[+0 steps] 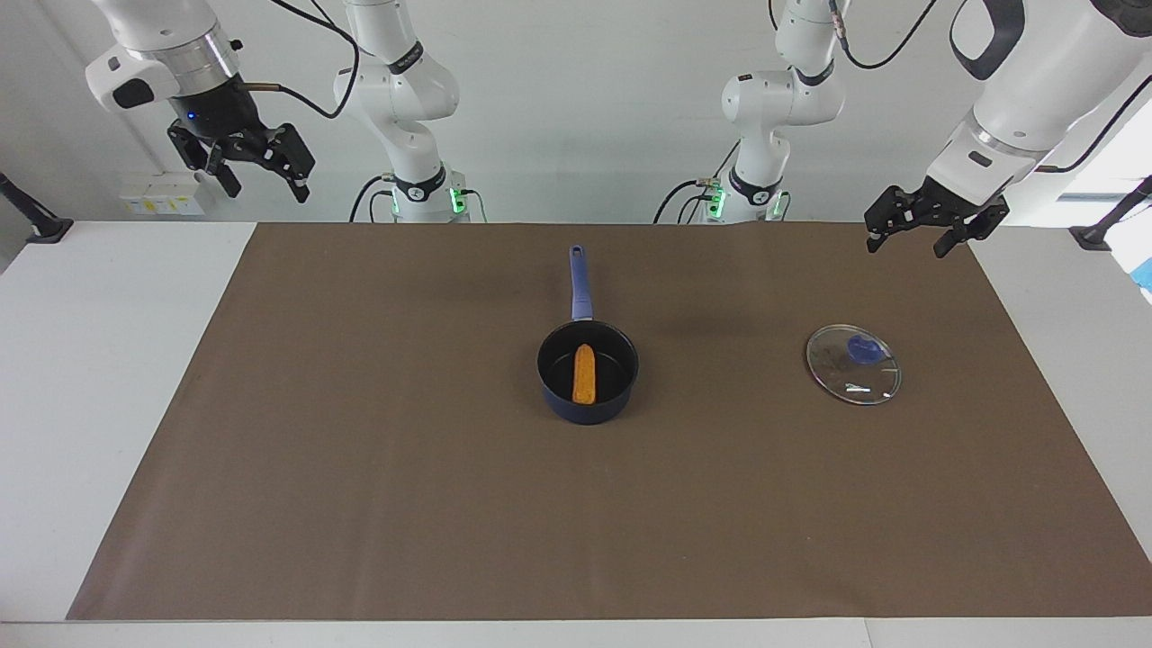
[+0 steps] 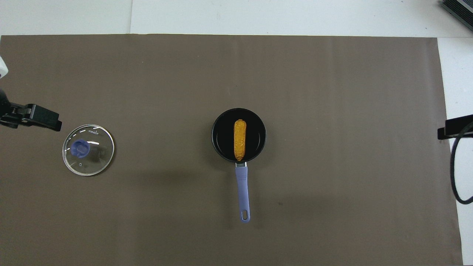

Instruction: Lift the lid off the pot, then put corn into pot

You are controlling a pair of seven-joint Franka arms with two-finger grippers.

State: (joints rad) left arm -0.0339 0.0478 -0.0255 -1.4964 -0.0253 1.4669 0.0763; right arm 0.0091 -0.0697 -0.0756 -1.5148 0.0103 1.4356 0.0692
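Note:
The dark blue pot (image 1: 589, 412) (image 2: 215, 125) stands uncovered mid-mat, its long blue handle (image 1: 580, 283) pointing toward the robots. The orange-yellow corn (image 1: 584, 374) (image 2: 239, 139) lies inside it, in line with the handle. The glass lid (image 1: 853, 364) (image 2: 88, 149) with its blue knob rests flat on the mat toward the left arm's end. My left gripper (image 1: 907, 245) hangs open and empty in the air over the mat by that end. My right gripper (image 1: 264, 187) is raised high, open and empty, over the right arm's end of the table.
A brown mat (image 1: 360, 468) covers most of the white table (image 1: 99, 378). The right arm's black cable (image 2: 455, 173) loops down beside the mat's edge. Nothing else lies on the mat.

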